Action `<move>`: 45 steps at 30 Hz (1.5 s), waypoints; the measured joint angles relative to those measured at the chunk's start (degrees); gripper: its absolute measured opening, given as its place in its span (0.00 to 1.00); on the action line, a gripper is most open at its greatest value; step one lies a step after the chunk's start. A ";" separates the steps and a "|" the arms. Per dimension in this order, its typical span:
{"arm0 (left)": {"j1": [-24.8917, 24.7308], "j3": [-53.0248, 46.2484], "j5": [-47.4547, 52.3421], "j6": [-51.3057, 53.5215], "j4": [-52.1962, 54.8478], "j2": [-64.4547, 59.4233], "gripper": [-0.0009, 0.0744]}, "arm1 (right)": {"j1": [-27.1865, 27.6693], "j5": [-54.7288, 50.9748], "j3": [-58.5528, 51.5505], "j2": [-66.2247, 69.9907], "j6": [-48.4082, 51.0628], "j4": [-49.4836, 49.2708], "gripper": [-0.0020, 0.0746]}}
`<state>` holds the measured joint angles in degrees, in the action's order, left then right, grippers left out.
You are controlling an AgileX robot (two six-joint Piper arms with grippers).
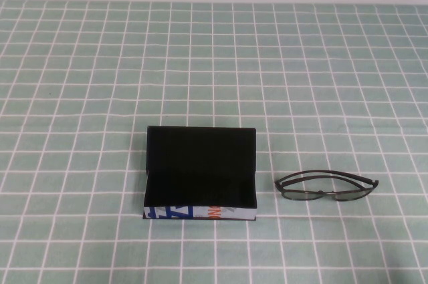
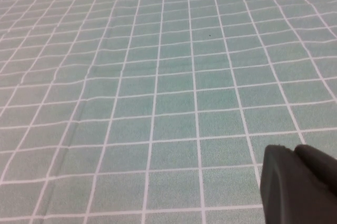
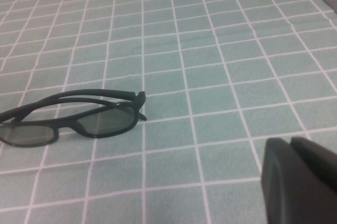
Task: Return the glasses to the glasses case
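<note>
On the green checked surface (image 1: 80, 83), right of centre and near your edge of it, you have the glasses (image 1: 326, 187) lying folded, arms tucked behind the lenses. Their long axis runs left to right across the surface, roughly parallel to the front edge of the case, with the right end tipped a little farther from you. The lenses face you and the folded arms lie on the far side. From the right wrist camera you see most of the glasses (image 3: 73, 118), hinge corner and both dark lenses, flat on the cloth with nothing touching them.

Just beside them, to their left and apart from them, sits the glasses case (image 1: 199, 176), open. Its lid stands up at the back, the black interior is exposed, and the white front edge with blue and orange markings faces you. Its long side also runs left to right, so case and glasses lie nearly in line.

Your right gripper (image 3: 300, 182) shows only as a dark tip in its wrist view, near the glasses but clear of them, fingers clenched on nothing. Your left gripper (image 2: 297, 184) hangs over bare cloth; its fingers are shut on nothing.
</note>
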<state>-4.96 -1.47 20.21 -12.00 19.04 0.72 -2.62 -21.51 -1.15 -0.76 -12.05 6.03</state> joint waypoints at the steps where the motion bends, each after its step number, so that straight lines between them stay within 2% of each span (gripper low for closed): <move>1: 0.00 0.00 0.00 0.00 0.00 0.00 0.01 | 0.00 0.00 0.00 0.00 0.00 0.00 0.01; 9: 0.00 0.00 -0.32 -0.28 0.00 0.00 0.01 | 0.00 0.21 0.00 0.00 0.00 0.00 0.01; 13: 0.00 0.00 -5.74 -0.67 0.00 0.00 0.01 | 0.00 3.40 -0.43 0.00 0.00 0.00 0.01; 21: 0.00 -0.09 -29.84 -1.72 0.00 0.00 0.01 | 0.00 26.48 -0.43 0.00 0.00 0.00 0.01; 23: 0.00 -0.09 -33.36 -1.72 0.00 0.00 0.01 | 0.00 31.90 -0.43 0.00 0.12 0.00 0.01; 29: 0.00 -0.09 -33.99 -1.17 0.00 0.00 0.01 | 0.00 44.76 -0.43 0.00 0.71 0.12 0.01; 45: 0.00 -0.09 -40.46 -5.77 0.21 0.00 0.01 | 0.00 55.86 -0.43 0.00 0.84 0.32 0.01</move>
<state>-4.96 -1.56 -20.25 -17.78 19.24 0.72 -2.62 34.35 -1.58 -0.76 -11.21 6.36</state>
